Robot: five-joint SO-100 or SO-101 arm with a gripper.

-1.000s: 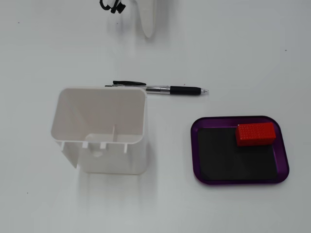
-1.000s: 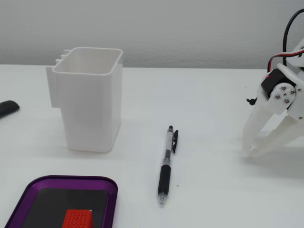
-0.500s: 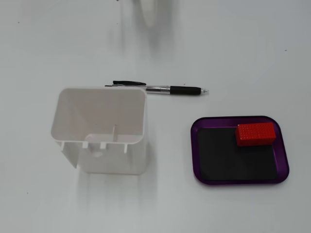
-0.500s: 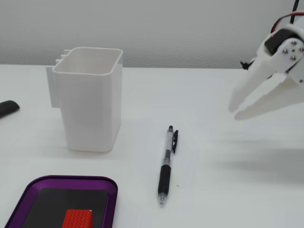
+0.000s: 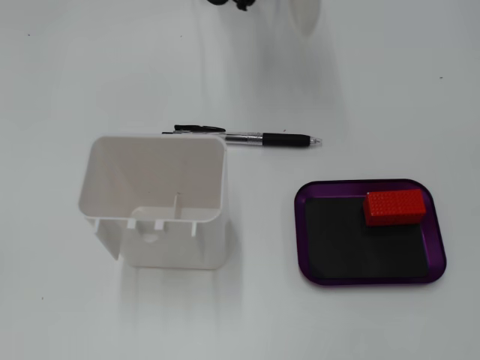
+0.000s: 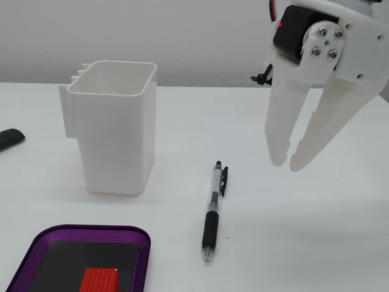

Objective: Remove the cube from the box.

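The red studded cube (image 5: 394, 206) lies inside the purple box (image 5: 300, 225), in the far right corner of its black floor in a fixed view. In the other fixed view, the cube (image 6: 99, 280) sits at the bottom edge inside the box (image 6: 79, 230). My white gripper (image 6: 287, 164) hangs above the table, well to the right of the box and beyond the pen. Its fingertips are nearly together and it holds nothing. In the first fixed view only a blurred white tip (image 5: 306, 15) of it shows at the top edge.
A tall white open-topped container (image 5: 157, 202) (image 6: 115, 128) stands beside the box. A black and clear pen (image 5: 262, 139) (image 6: 211, 219) lies between the container, the box and the gripper. A dark object (image 6: 9, 139) lies at the left edge.
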